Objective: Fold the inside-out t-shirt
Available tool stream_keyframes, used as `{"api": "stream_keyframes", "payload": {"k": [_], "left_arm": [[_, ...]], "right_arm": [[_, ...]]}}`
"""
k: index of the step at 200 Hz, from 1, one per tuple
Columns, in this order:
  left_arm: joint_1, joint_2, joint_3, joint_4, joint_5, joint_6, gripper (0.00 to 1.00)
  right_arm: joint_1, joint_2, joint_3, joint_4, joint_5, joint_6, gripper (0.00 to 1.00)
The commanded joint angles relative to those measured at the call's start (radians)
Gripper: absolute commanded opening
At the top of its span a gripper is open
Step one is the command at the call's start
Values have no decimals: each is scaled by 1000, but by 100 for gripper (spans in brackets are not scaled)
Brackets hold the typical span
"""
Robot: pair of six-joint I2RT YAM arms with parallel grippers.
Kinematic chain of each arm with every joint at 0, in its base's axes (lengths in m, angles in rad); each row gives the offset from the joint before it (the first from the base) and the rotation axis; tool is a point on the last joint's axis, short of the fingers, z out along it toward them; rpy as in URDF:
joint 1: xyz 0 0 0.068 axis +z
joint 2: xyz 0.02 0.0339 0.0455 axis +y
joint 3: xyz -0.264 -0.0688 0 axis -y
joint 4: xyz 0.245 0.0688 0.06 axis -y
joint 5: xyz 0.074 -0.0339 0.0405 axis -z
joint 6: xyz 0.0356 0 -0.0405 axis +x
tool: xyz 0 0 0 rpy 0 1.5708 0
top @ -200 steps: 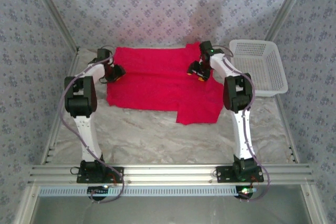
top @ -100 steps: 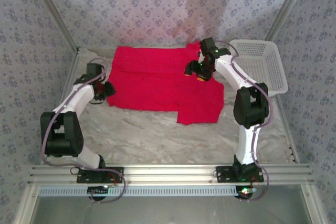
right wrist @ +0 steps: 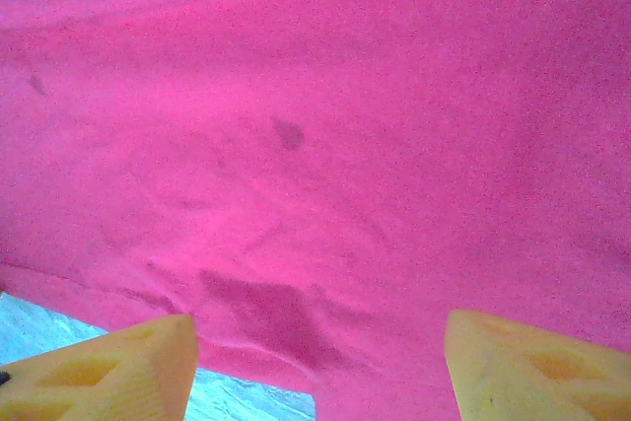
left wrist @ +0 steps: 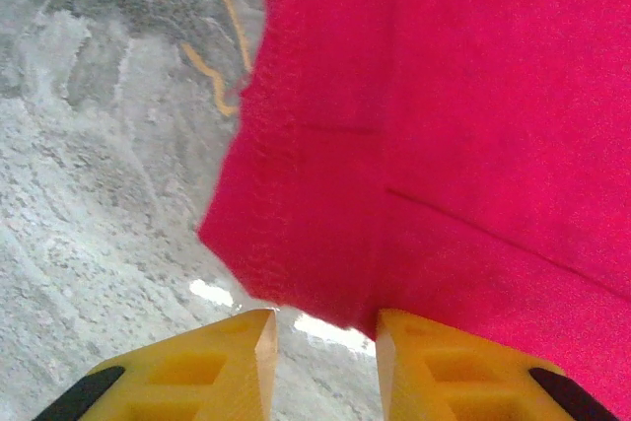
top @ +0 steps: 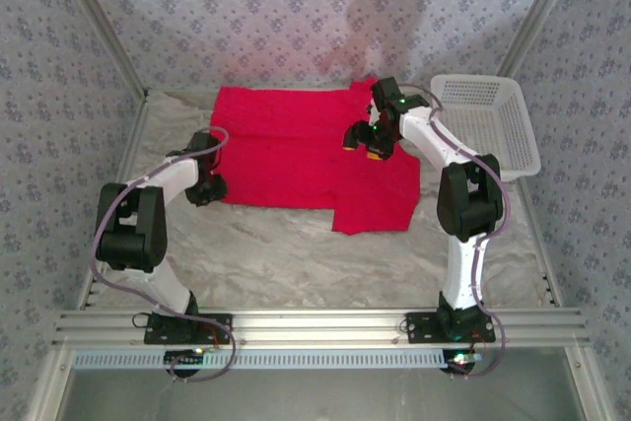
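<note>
The stitched hem corner of the inside-out t-shirt [left wrist: 444, 125] lies on the crinkled grey table cover [left wrist: 99, 204], just beyond the left gripper [left wrist: 325, 330], whose yellow fingers [left wrist: 197, 372] stand a little apart beneath it. An orange squiggle [left wrist: 219, 61] marks the cover beside the hem.

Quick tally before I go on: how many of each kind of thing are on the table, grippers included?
Bright red soft fabric t-shirt: 1
White plastic mesh basket: 1
Yellow-fingered grippers: 2 (left gripper, right gripper)
Total: 4
</note>
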Motion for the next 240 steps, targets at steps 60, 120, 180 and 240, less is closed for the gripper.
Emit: {"api": "stream_keyframes", "payload": {"k": [60, 120, 180, 240], "left_arm": [[52, 27, 58, -25, -63, 7, 27], [68, 41, 74, -7, -34, 15, 25], [59, 88, 98, 3, -8, 0, 28], [54, 14, 115, -50, -24, 3, 0]], "right_arm": [[-7, 11, 25, -37, -32, -23, 69], [-7, 13, 38, -44, -47, -22, 69], [1, 15, 37, -43, -51, -22, 69], [22, -90, -93, -147, 70, -85, 68]]}}
